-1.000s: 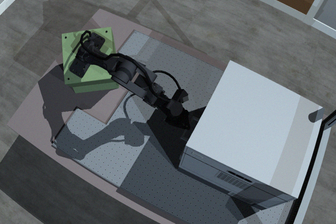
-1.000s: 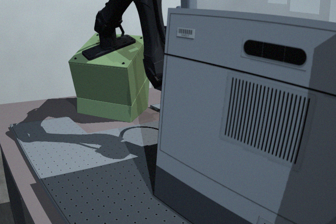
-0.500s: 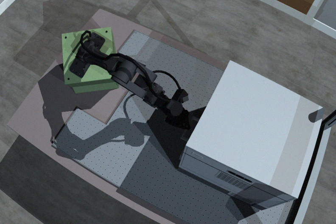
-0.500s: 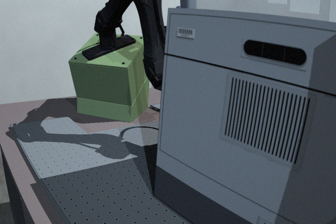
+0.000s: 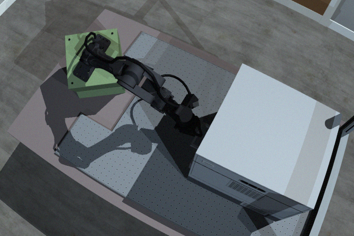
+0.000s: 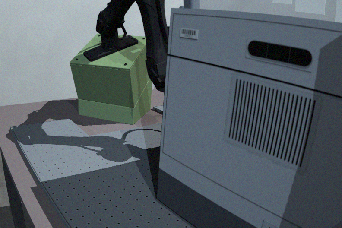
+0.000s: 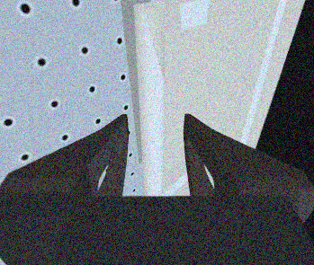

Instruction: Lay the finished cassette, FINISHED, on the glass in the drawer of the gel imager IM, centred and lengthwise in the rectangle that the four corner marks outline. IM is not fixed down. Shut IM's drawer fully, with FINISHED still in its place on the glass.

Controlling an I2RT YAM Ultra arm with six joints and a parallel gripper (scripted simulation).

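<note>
The gel imager IM [image 5: 259, 118] [image 6: 205, 114] is a big white box on the right of the perforated board [image 5: 118, 165]. My gripper [image 5: 197, 133] [image 7: 156, 123] hangs low against IM's left side, in its shadow; IM hides it in the exterior view. In the wrist view the fingers stand open on either side of a narrow white strip [image 7: 149, 116], with a gap on each side. To the right of the strip lies a pale flat surface [image 7: 213, 80] with a small lighter square mark [image 7: 194, 13]. I cannot tell whether the strip is the drawer's front or the cassette. No cassette is plain in any view.
The arm's green base block [image 5: 97, 82] [image 6: 111, 82] stands at the back left on the pink table [image 5: 32, 118]. A small grey edge [image 6: 157, 108] sticks out behind IM's near corner. A dark pole [image 5: 330, 159] runs along IM's right side.
</note>
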